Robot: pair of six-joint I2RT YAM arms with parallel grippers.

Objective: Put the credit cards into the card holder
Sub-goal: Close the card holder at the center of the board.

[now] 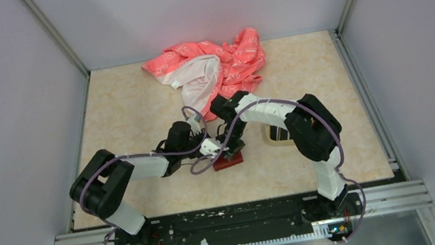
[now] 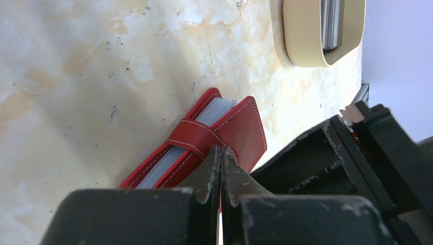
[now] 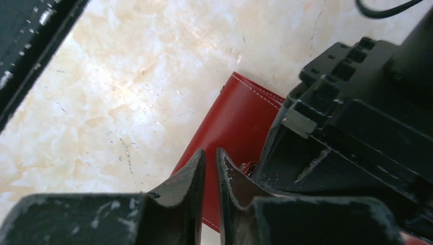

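Left pincer [image 2: 220, 151] at card holder [image 2: 244, 128]

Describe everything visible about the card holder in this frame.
The card holder is a dark red, leather-looking wallet with pale stitching, lying on the table, closed by a strap over its edge; grey-blue pocket leaves show between the covers. The left fingers, shut, touch it at the strap; the right fingers hang over its cover.

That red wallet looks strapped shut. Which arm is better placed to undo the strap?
Probably the left. The left jaws, shut, sit right at the strap of the card holder, while the right jaws, slightly apart, hover over its plain cover.
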